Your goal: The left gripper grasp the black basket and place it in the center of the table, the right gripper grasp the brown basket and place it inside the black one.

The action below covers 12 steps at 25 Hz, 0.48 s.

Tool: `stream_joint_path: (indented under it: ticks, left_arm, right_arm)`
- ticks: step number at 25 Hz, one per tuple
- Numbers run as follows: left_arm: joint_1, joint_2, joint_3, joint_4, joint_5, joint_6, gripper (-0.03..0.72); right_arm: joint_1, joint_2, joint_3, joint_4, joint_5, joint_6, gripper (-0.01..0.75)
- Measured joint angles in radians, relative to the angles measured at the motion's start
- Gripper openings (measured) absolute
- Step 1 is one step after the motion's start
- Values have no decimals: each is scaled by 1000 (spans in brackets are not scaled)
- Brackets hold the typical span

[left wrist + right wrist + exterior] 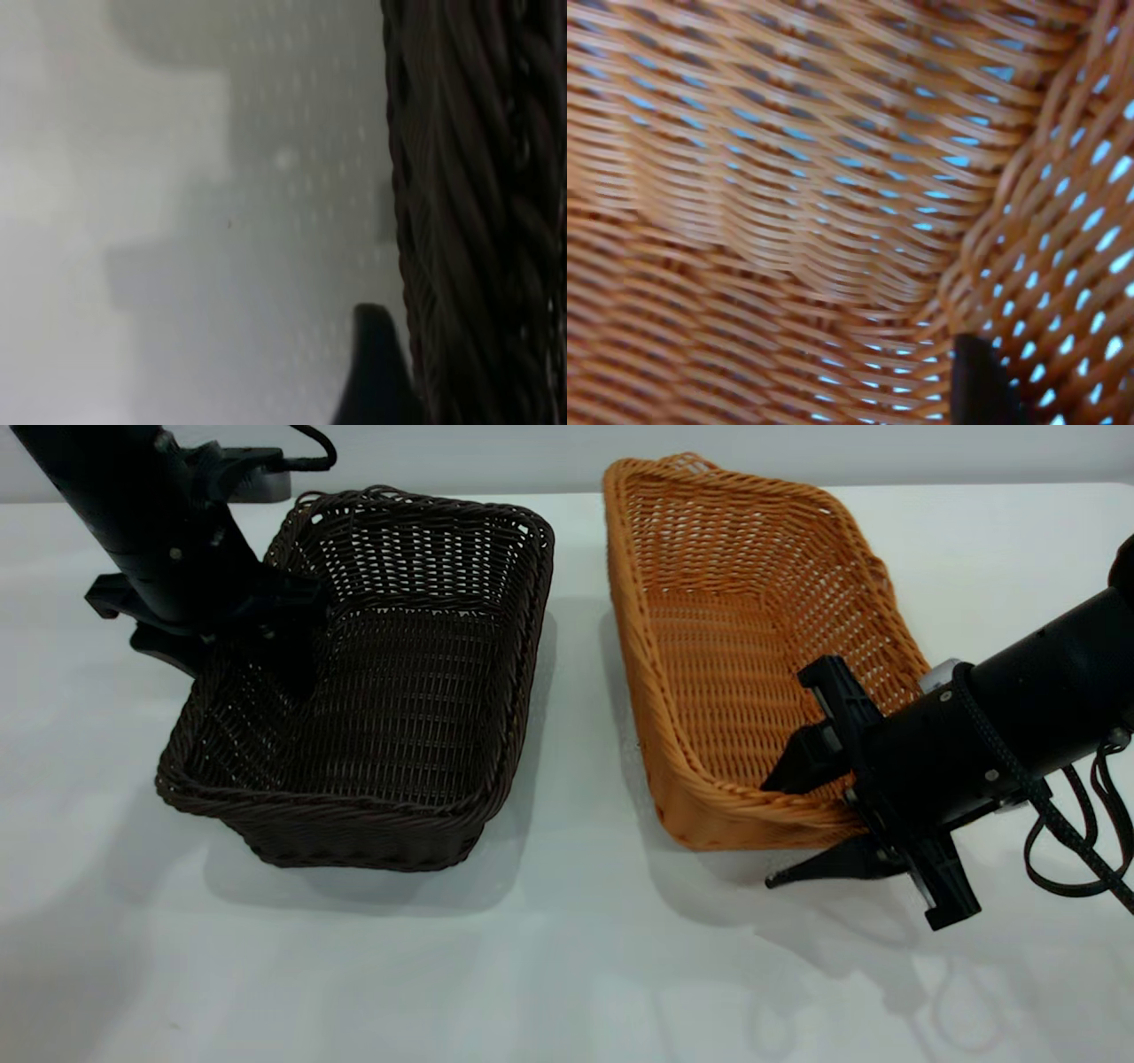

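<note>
The black basket (390,691) sits left of centre on the white table (567,965), tilted, with a shadow under its near end. My left gripper (244,669) straddles its left wall, one finger inside and one outside, closing on the wall. The left wrist view shows the dark braided rim (478,212) beside one finger (376,381). The brown basket (744,629) lies to the right, also tilted. My right gripper (769,834) is closing on its near right corner, one finger inside and one under the wall. The right wrist view shows the orange weave (788,177) and one finger (982,382).
A narrow strip of bare table (580,691) separates the two baskets. A grey wrist camera with a cable (257,478) is mounted on the left arm. The right arm's black cable (1063,841) hangs in loops near the table at the right.
</note>
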Motion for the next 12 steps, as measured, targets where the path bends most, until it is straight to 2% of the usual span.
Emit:
stream_joint_path:
  ticks: [4,7,9,12]
  left_arm:
    - [0,6,0,5,-17,-3,251]
    - [0,6,0,7,-17,-12,107]
    - [3,5,-2,28,-26,-21,78]
    - [2,-2,-4,115,-34,-9,74]
  right_arm:
    - [0,0,-1,2,0,-20,157]
    - [-6,0,-1,11,10,-19,132]
    - [-25,-3,-1,9,25,-18,129]
    - [-89,-41,-2,-15,25,-22,127]
